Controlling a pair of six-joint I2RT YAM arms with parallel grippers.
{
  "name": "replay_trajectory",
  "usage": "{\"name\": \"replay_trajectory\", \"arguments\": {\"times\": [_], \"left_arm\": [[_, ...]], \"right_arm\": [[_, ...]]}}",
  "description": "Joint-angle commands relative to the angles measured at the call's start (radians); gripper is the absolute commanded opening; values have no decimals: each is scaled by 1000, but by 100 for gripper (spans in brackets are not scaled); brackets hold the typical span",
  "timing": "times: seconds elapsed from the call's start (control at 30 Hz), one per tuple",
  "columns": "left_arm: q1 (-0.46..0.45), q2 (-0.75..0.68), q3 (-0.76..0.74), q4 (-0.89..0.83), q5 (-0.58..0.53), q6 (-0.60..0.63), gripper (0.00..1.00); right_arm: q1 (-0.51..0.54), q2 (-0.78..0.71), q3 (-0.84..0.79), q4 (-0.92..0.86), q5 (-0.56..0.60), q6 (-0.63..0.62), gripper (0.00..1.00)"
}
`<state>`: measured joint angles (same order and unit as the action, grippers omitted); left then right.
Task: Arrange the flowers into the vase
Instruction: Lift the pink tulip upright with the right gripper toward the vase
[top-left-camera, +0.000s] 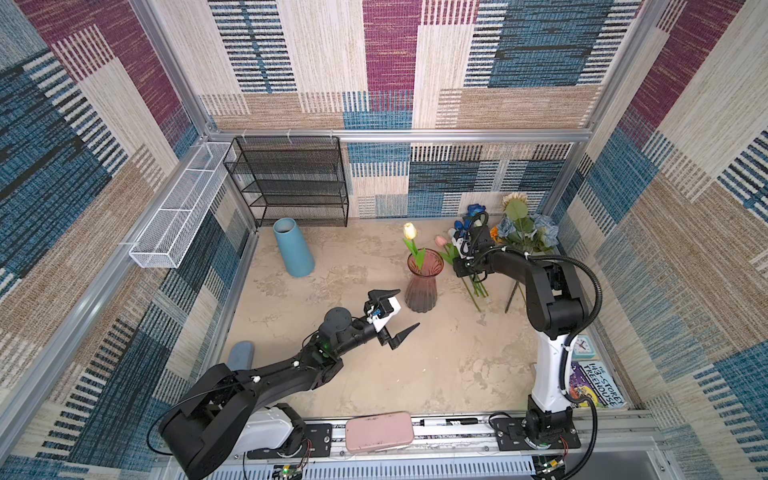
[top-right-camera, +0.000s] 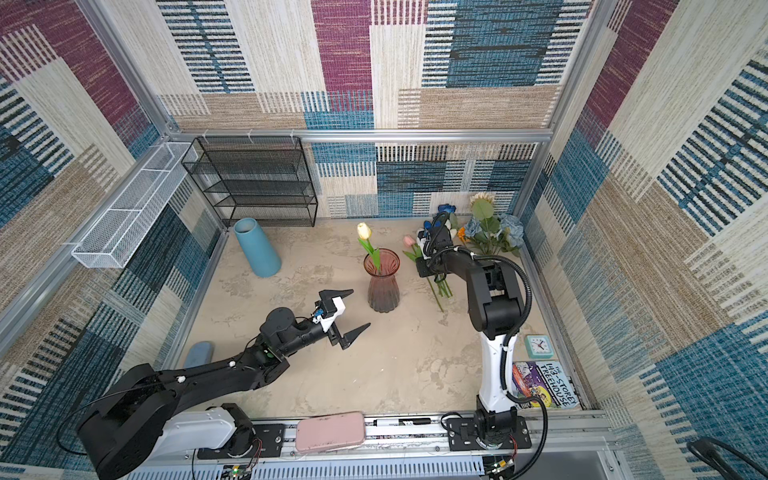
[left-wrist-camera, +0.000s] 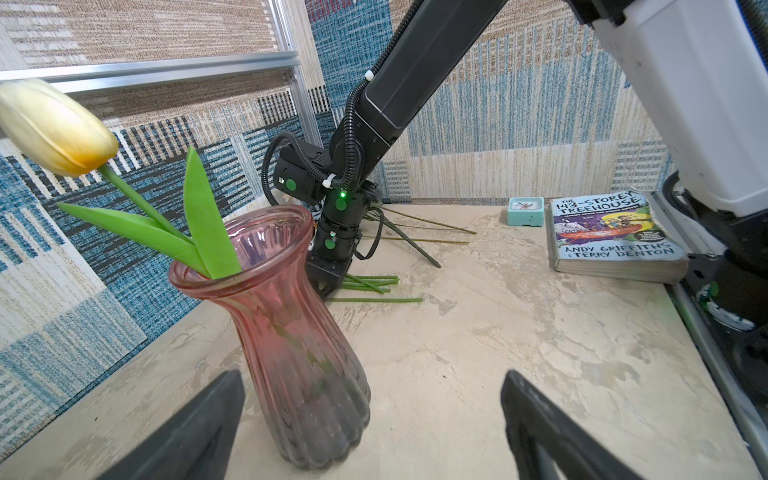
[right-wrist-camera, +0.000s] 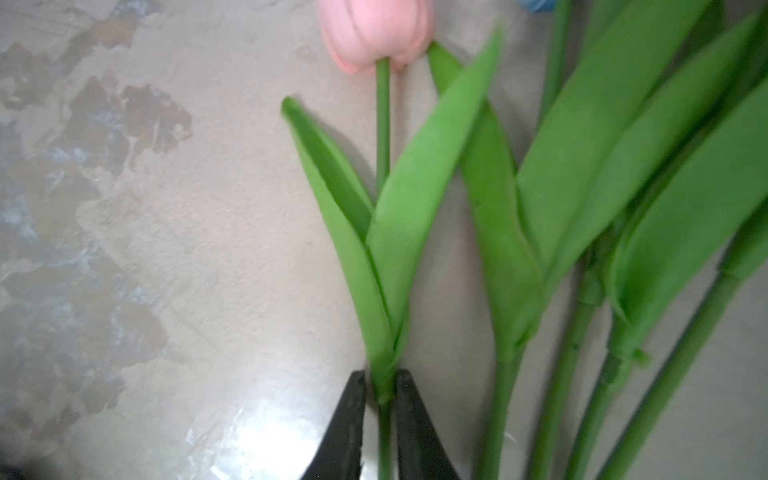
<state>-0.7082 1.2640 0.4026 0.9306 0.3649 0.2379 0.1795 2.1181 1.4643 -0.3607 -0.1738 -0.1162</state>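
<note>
One cream tulip (top-left-camera: 410, 230) is seen standing in the pink glass vase (top-left-camera: 422, 291). One pink tulip (right-wrist-camera: 376, 33), laid on the table (top-left-camera: 374, 374), is pinched at the base of its leaves by the right gripper (right-wrist-camera: 380, 384). The other flowers (top-left-camera: 519, 232) are heaped beside it (too tangled for counting). The left gripper (top-right-camera: 361, 307) is held spread wide, empty, just beside that vase. One blue vase (top-left-camera: 293, 249) is set well apart.

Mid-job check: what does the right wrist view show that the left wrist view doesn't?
Right wrist only: the right gripper shut on the pink tulip at its stem. Left wrist only: the cream tulip standing in the vase, the open left gripper, the book and clock. Both: loose stems lying on the table.
</note>
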Motion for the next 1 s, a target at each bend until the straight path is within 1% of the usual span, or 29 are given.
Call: {"name": "replay_trajectory", "arguments": {"times": [0.0,0.13,0.33,0.53,0.67,0.73,0.8,0.87,0.97], "left_arm": [[1,2,5,53,-14,12,99],[1,2,6,53,-21,12,99],[1,-12,2,56,-26,11,99],[1,-47,2,37,-33,23,99],[1,-72,-6,48,-41,21,99],[1,-86,-9,62,-48,8,99],[1,-107,-6,72,-47,-17,99],[1,-133,1,67,-22,-27,99],[0,-165,8,69,-15,-35,99]], "right_arm": [[10,-2,-5,3,-37,15,13],[15,-23,-13,27,-65,40,7],[15,-64,-34,57,-62,71,2],[15,-178,-87,133,-72,102,0],[15,-299,-145,211,-76,129,0],[15,-373,-172,253,-122,135,0],[15,-450,-195,304,-198,151,0],[15,-534,-225,370,-290,172,0],[16,-647,-280,502,-396,219,0]]}}
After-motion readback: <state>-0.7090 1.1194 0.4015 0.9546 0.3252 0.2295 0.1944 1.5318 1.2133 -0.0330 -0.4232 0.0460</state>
